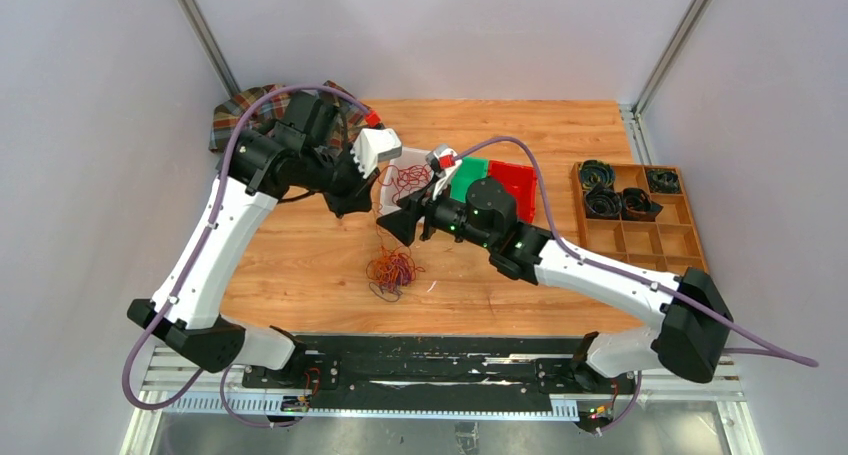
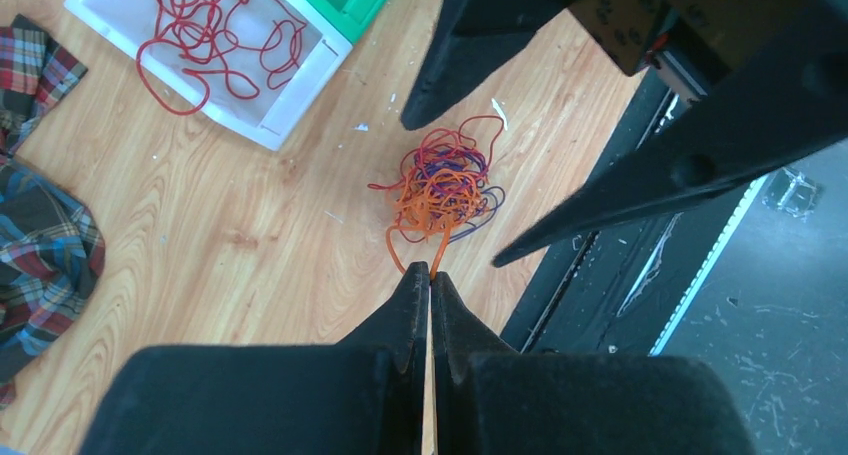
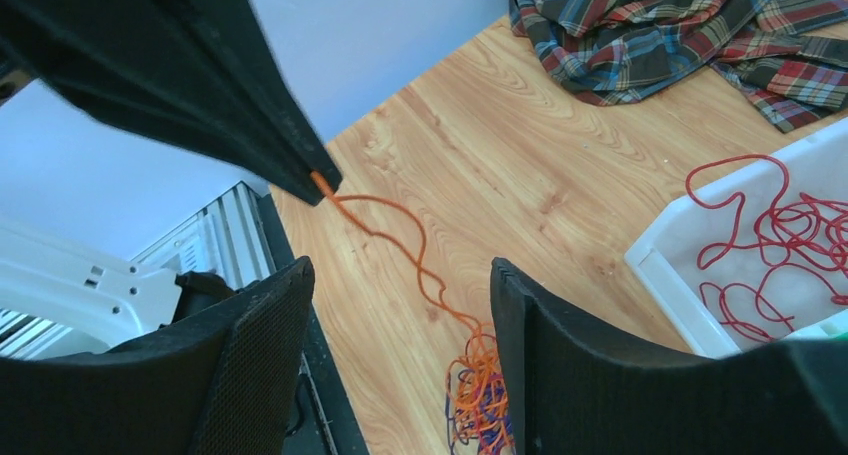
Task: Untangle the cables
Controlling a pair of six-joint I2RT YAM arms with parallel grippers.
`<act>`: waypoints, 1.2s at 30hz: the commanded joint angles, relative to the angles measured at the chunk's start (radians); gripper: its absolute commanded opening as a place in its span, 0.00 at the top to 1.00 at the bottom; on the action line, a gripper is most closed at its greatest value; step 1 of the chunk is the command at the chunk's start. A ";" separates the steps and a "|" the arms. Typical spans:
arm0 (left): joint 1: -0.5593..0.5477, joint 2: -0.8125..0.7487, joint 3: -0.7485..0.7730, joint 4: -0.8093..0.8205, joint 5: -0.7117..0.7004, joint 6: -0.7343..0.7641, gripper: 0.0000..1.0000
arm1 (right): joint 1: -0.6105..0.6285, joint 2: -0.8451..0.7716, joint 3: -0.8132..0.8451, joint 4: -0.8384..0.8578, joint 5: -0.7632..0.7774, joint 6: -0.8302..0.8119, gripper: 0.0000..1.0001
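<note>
A robot's left arm fingers (image 2: 430,281), pressed shut, pinch a bend in one orange cable (image 3: 400,225) and hold it above a wooden counter (image 1: 300,265). Two strands trail down in loose bends to a small tangle (image 2: 445,185) of orange, purple and red cables lying on the counter near its front edge. The right arm's fingers (image 3: 285,305) stand wide apart just beside the left ones and grip nothing. In the right wrist camera's view, the orange strands cross the gap between them. Behind the tangle, a white tray (image 2: 290,105) holds a loose heap of red cables (image 2: 215,20). A green tray (image 1: 468,175) sits against it, with a red tray (image 1: 515,185) next in the row. A plaid cloth (image 1: 245,115) lies crumpled at the far left corner of the counter. At the right edge, well apart from the tangle, a wooden box (image 1: 665,243) divided into compartments holds black coils (image 1: 605,200) in its rear sections.
</note>
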State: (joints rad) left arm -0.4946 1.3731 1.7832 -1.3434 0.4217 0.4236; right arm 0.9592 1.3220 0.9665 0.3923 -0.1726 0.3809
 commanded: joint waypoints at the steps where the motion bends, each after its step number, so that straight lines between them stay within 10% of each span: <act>1: -0.013 0.006 0.053 -0.034 -0.004 0.020 1.00 | 0.013 0.053 0.073 0.030 0.028 -0.027 0.36; 11: -0.022 0.008 0.132 -0.128 0.025 0.054 0.99 | 0.013 0.144 0.128 0.028 0.155 -0.036 0.54; 36: -0.029 0.150 0.709 -0.251 -0.043 0.057 1.00 | 0.038 0.464 0.089 0.171 0.151 0.089 0.48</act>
State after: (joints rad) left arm -0.5133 1.5124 2.3936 -1.5810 0.4213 0.4870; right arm 0.9817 1.7309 1.0859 0.5064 -0.0246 0.4339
